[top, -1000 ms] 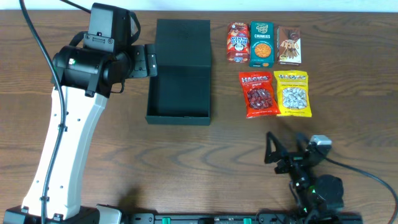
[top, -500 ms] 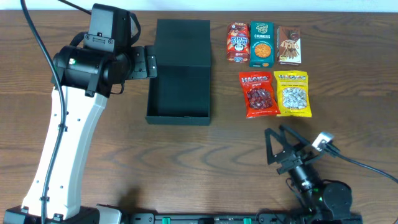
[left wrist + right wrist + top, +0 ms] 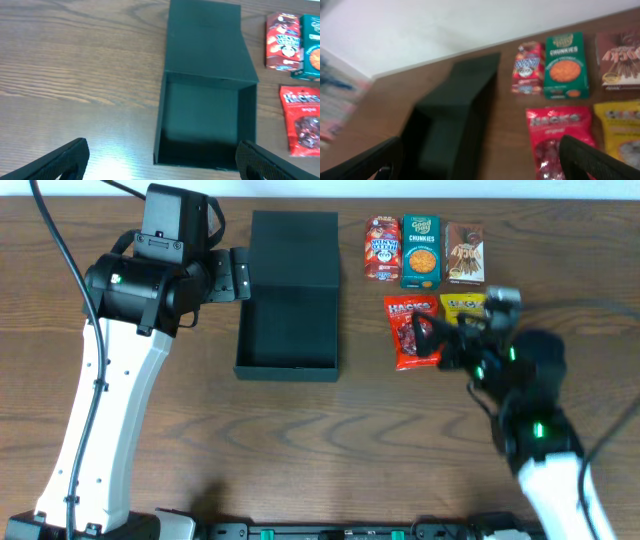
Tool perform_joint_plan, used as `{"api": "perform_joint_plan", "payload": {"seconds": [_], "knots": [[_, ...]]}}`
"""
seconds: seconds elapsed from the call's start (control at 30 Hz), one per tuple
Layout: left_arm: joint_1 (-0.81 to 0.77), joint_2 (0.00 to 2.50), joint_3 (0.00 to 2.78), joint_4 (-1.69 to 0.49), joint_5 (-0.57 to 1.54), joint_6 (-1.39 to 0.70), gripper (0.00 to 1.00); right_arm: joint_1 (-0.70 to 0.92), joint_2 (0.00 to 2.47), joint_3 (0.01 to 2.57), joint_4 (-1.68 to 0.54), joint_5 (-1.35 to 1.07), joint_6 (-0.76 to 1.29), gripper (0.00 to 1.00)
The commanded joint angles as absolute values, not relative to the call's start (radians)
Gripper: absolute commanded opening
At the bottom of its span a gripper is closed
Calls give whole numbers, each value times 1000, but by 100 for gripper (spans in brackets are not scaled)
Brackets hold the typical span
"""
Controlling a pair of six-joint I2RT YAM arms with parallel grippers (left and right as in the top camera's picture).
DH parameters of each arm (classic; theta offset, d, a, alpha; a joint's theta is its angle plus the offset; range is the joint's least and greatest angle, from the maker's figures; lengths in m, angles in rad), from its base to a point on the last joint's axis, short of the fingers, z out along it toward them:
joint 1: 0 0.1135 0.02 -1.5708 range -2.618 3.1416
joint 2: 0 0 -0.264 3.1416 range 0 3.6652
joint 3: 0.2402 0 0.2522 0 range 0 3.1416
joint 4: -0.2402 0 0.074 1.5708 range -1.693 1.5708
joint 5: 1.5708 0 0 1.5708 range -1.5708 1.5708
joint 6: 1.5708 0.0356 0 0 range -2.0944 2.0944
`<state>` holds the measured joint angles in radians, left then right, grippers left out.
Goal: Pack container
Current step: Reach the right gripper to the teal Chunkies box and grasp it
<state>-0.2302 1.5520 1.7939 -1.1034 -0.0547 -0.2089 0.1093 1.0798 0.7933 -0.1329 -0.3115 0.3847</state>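
The container (image 3: 288, 325) is a dark rectangular box, open and empty, its flap lid (image 3: 293, 242) lying flat behind it. It also shows in the left wrist view (image 3: 205, 120) and, blurred, in the right wrist view (image 3: 450, 130). My left gripper (image 3: 238, 275) is open and empty, hovering just left of the box; its fingers are well above the table. My right gripper (image 3: 428, 340) is open and empty above the red Hacks packet (image 3: 403, 330), pointing left toward the box (image 3: 485, 165).
Right of the box lie a small red box (image 3: 382, 248), a green Chunkies box (image 3: 421, 251) and a brown box (image 3: 464, 253) in a back row. A yellow packet (image 3: 463, 304) beside the Hacks packet is mostly covered by my right arm.
My right arm has swung up from the table's front edge to over the red and yellow packets, gripper still open. The left arm and box have not moved.
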Motion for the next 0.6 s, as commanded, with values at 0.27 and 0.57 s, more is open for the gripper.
{"api": "perform_joint_plan", "payload": {"seconds": [0.27, 0.57], "knots": [[-228, 1550, 1796, -1107, -115, -202, 95, 104, 1758, 1510, -420, -70, 46, 99], [-228, 1550, 1796, -1123, -115, -202, 95, 97, 2120, 1846, -453, -26, 43, 99]]}}
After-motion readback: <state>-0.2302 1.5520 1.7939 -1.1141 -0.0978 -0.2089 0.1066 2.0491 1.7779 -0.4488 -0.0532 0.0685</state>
